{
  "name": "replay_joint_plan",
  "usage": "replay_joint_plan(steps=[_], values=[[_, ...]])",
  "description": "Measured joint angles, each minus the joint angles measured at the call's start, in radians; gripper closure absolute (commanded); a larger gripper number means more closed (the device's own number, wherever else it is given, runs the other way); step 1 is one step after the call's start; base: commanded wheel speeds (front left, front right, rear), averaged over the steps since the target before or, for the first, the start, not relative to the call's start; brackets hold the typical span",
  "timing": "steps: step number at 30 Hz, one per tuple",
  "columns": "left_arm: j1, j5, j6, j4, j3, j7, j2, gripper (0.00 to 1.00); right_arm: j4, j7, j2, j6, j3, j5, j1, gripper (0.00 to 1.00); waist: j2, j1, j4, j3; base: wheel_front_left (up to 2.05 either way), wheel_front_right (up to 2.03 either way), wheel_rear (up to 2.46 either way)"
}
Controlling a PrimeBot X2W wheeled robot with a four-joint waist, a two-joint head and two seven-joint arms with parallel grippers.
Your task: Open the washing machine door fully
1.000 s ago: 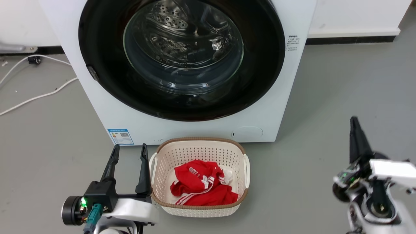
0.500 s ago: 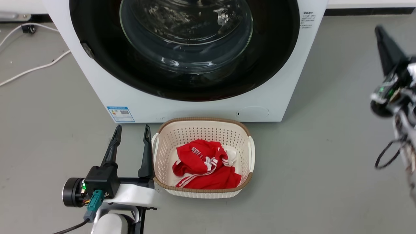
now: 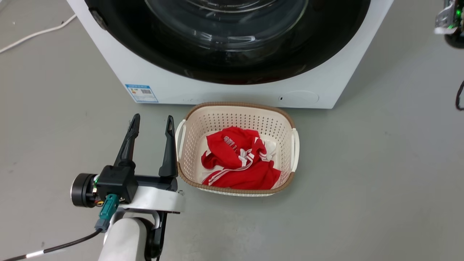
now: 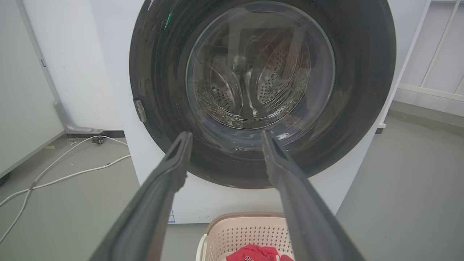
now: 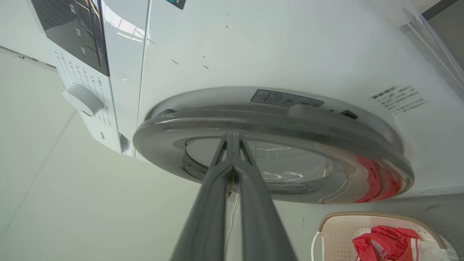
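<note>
The washing machine door (image 3: 253,69) is a glossy black ring around a bulging glass centre, standing slightly ajar from the white machine front. In the left wrist view the door (image 4: 355,90) faces me head-on. My left gripper (image 3: 151,125) hovers low over the floor, left of the basket. It is open and empty, fingers pointing at the machine (image 4: 225,135). My right gripper (image 5: 232,137) is shut with nothing in it. It points at the door's rim (image 5: 275,123), seen edge-on from the side and a short way off. The right arm's wrist housing (image 3: 449,21) sits at the top right corner.
A cream basket (image 3: 239,105) holding a red garment (image 3: 239,163) stands on the grey floor directly below the door. A white cable (image 3: 32,34) trails on the floor at the left. The control knob (image 5: 82,98) sits at the machine's top panel.
The head camera has tilted down and shifted, so the machine sits higher in the picture. My right gripper has risen from lower right up past the top right corner. The left gripper stays open.
</note>
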Motion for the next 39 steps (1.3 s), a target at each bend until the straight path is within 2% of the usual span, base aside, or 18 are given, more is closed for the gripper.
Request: replay_joint_plan(steps=[11,17,22,31,39], values=[[-0.060,-0.011,0.016,-0.023,-0.029,0.000,0.000,0.00,0.209,0.004,0.026,0.000,0.056,-0.083,-0.223,1.00,0.0000,0.0000,0.043,0.091,0.00,0.00,0.00],[-0.086,-0.018,0.030,-0.033,-0.043,0.000,0.000,0.00,0.265,0.010,0.032,0.000,0.070,-0.111,-0.296,1.00,0.0000,0.0000,0.061,0.146,0.00,0.00,0.00],[-0.098,-0.024,0.035,-0.034,-0.051,0.000,0.000,0.00,0.283,0.031,0.034,0.000,0.072,-0.114,-0.321,1.00,0.0000,0.0000,0.069,0.176,0.00,0.00,0.00],[-0.111,-0.027,0.040,-0.024,-0.058,0.000,0.000,0.00,0.288,0.145,0.039,0.000,0.057,-0.086,-0.319,1.00,0.0000,0.0000,0.067,0.181,0.00,0.00,0.00],[-0.110,-0.031,0.040,-0.006,-0.053,0.000,0.000,0.00,0.221,0.264,0.037,0.000,0.053,-0.059,-0.246,1.00,0.0000,0.0000,0.058,0.142,0.00,0.00,0.00]])
